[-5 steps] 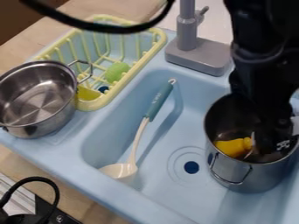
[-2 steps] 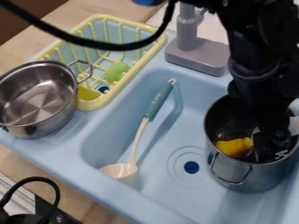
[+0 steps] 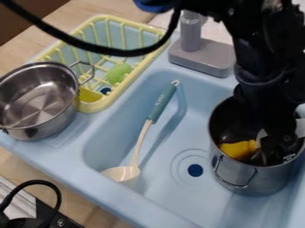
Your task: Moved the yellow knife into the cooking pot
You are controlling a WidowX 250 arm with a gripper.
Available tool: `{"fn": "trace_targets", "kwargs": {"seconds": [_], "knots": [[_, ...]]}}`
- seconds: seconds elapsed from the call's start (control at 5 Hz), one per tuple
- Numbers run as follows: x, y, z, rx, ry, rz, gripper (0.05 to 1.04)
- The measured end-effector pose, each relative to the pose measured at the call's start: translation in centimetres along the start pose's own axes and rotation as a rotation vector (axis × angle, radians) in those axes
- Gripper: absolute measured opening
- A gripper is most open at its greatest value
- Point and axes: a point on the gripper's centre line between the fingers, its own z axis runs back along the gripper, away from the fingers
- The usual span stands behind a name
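Note:
The gripper (image 3: 275,149) hangs down inside the tall metal cooking pot (image 3: 256,180), which stands in the right part of the blue sink. A yellow object (image 3: 237,149), which looks like the knife's handle, lies low in the pot, just left of the gripper. The rest of the knife is hard to make out beside the dark gripper. Whether the two touch cannot be told.
A ladle (image 3: 159,104) with a teal handle leans in the sink basin, left of the pot. A wide metal pan (image 3: 37,101) and a yellow dish rack (image 3: 107,103) stand at the left. Behind the basin is a grey faucet (image 3: 202,57).
The upper arm and its cable have shifted, and a blue part has come in at the top edge. The gripper has moved only slightly within the pot; the yellow object has stayed in place.

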Motion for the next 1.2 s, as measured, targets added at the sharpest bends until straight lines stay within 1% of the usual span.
{"fn": "trace_targets", "kwargs": {"seconds": [0.2,0.4,0.6,0.8,1.0,1.2], "knots": [[-0.1,0.2,-0.6,0.008,0.013,0.007,0.715],[-0.3,0.2,-0.8,0.015,0.031,0.017,0.479],[-0.5,0.2,-0.8,0.013,0.044,0.026,0.466],[-1.0,0.3,-0.2,0.025,0.070,0.031,0.466],[-0.6,1.0,1.8,0.056,0.009,0.056,0.466],[-0.5,1.4,3.5,0.075,-0.035,0.082,0.466]]}}
